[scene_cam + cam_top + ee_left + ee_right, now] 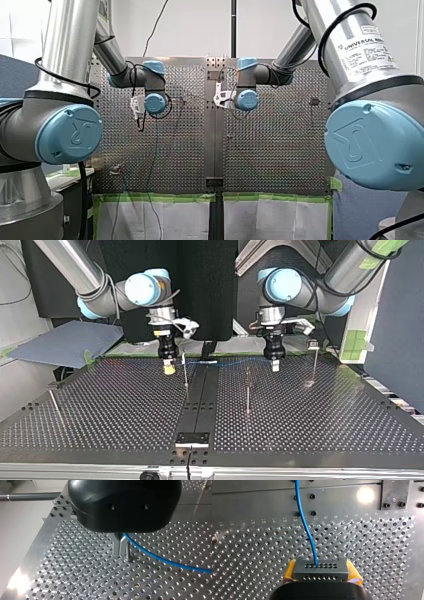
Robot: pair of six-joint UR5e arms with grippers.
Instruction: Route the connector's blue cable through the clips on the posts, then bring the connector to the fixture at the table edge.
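The connector is pinched between the yellow pads of the right gripper just above the table, near the edge opposite the fixture, and the blue cable leaving it is nipped between the closed metal fingers of the left gripper. The cable is judged light, thin and limp, best taken close to each clip; the rigid connector, by its flat sides.

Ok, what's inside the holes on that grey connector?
The blue cable enters one upper-row hole of the connector; the rest look dark. My right gripper hides its base.
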